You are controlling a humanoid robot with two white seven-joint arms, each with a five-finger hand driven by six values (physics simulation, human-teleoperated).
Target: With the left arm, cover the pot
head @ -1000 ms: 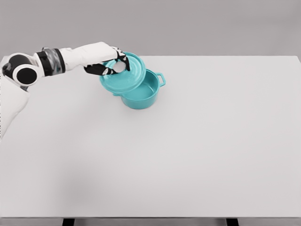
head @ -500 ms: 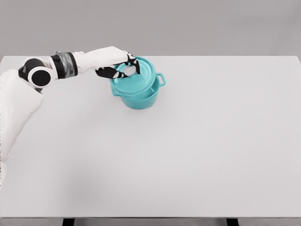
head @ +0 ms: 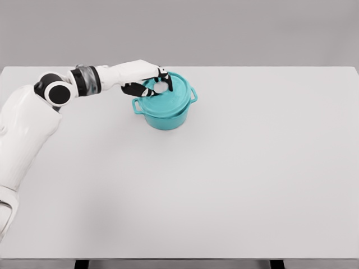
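A teal pot [head: 166, 116] with two side handles stands at the back of the white table [head: 224, 179], left of the middle. Its teal lid [head: 171, 98] lies on the pot's rim and covers the opening. My left hand [head: 154, 85] reaches in from the left and sits on top of the lid, its dark fingers curled around the lid's knob. The right arm does not show in the head view.
The grey wall rises behind the table's far edge. The left upper arm [head: 22, 129] runs along the table's left side.
The left hand carried the lid to the right and down, from a tilted hold beside the pot's left rim to flat on top of the pot. The pot's inside is now hidden.
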